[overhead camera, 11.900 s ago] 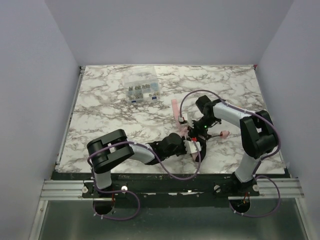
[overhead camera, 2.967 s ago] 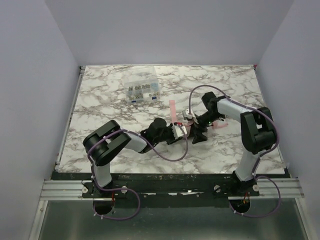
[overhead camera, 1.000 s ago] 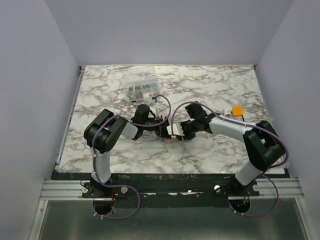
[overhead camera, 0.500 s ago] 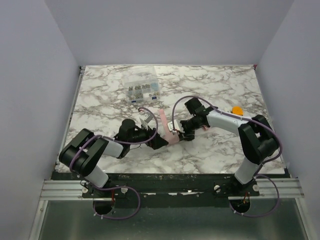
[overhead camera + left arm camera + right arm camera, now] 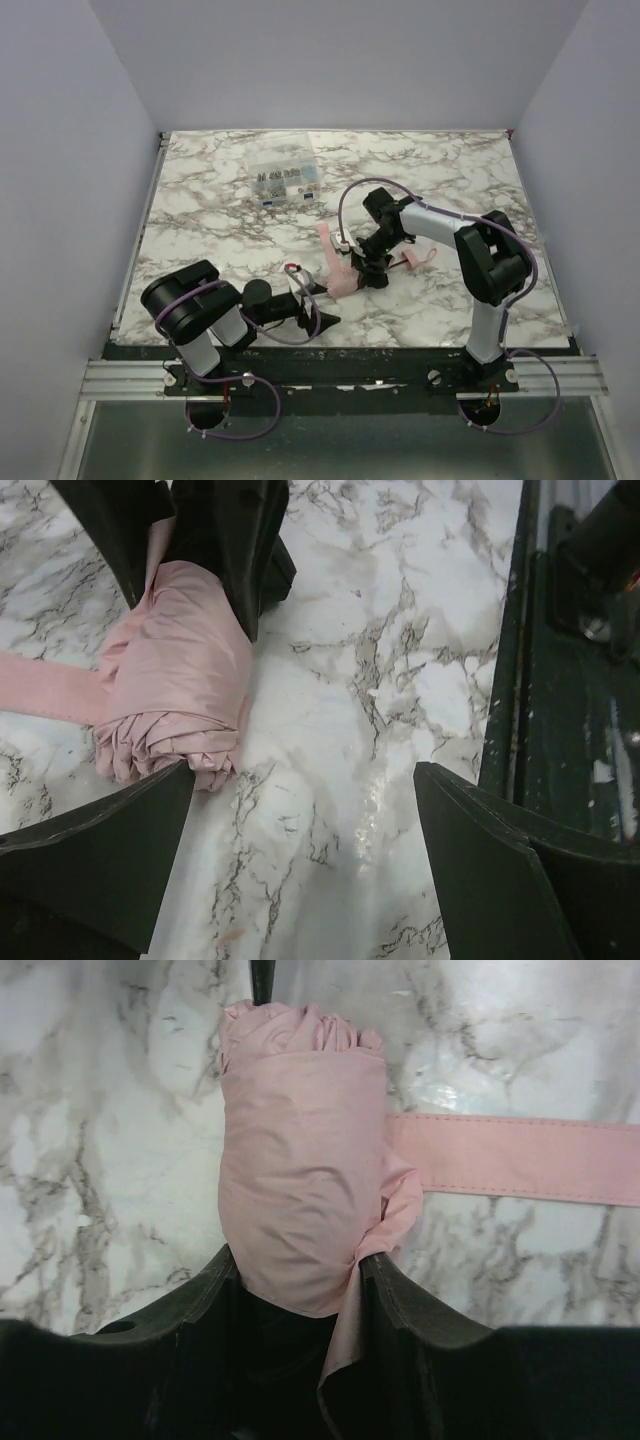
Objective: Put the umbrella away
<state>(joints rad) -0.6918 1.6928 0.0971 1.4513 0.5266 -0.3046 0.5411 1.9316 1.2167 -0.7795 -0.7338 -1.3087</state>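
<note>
The umbrella (image 5: 343, 279) is a small rolled pale pink bundle lying on the marble table, its strap (image 5: 327, 237) trailing flat toward the back. My right gripper (image 5: 362, 268) is shut on one end of the bundle; in the right wrist view both fingers press the pink fabric (image 5: 300, 1150), and the strap (image 5: 520, 1160) runs off to the right. My left gripper (image 5: 318, 306) stands open just in front of the bundle, nearer the table's front edge. In the left wrist view the umbrella (image 5: 180, 670) lies beyond my left gripper (image 5: 303, 780), apart from it.
A clear plastic compartment box (image 5: 284, 181) of small parts sits at the back left. The dark front rail (image 5: 560, 680) of the table runs close beside my left gripper. The umbrella's pink handle sticks out just right of my right gripper.
My left arm has drawn back toward the near edge, off the umbrella, jaws now wide. My right gripper has taken hold of the bundle and shifted a little.
</note>
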